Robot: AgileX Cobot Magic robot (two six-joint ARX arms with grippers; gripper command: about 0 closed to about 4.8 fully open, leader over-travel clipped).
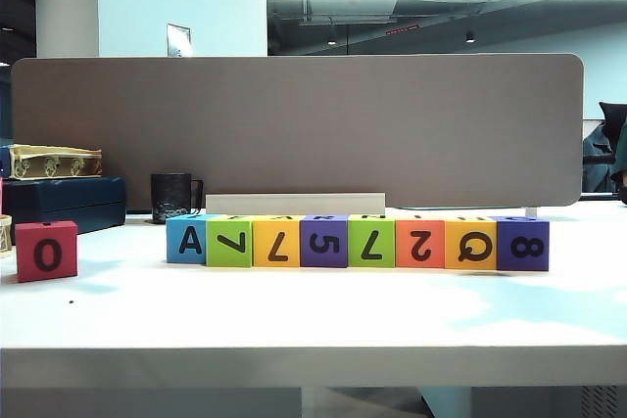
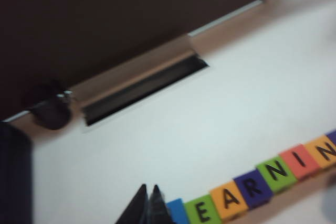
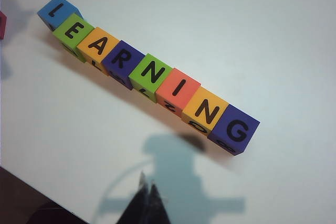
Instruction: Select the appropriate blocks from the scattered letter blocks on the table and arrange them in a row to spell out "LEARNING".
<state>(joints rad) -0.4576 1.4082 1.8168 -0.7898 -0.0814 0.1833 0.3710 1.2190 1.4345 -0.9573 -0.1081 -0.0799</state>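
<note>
Blocks spelling LEARNING are lined up touching along the table's rear middle; left gripper and right gripper, both clenched empty, are held above it.

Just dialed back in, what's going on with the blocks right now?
Eight letter blocks sit in a row on the white table, tops spelling LEARNING. The red O block stands apart. Neither arm holds anything: the left claw is shut high above the table, and the right claw is shut above the table.
</note>
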